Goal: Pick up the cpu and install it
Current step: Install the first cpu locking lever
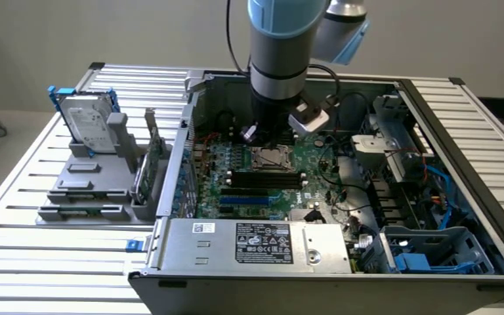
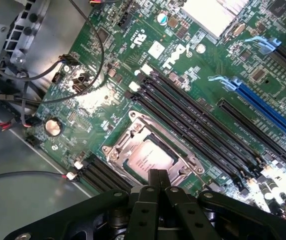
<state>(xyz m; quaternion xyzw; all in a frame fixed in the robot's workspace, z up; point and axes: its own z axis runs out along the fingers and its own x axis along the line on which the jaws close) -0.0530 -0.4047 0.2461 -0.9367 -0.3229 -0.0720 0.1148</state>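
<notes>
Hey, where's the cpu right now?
The cpu sits in the motherboard socket, beside the black memory slots, just beyond the shut gripper.

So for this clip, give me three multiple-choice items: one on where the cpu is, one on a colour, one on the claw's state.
1. Where is the cpu?
A. Seated in the socket frame on the motherboard
B. On the grey stand beside the case
C. Lying on the power supply

2. What colour is the long expansion slot on the motherboard?
A. Red
B. Blue
C. Yellow

3. How does the claw stand?
A. Wide open
B. Shut on a cable
C. Shut, holding nothing

Answers:
1 A: the silvery chip lies inside the metal frame, just under the claw.
2 B: the wrist view shows it blue.
3 C: its fingertips meet with nothing between them.
</notes>
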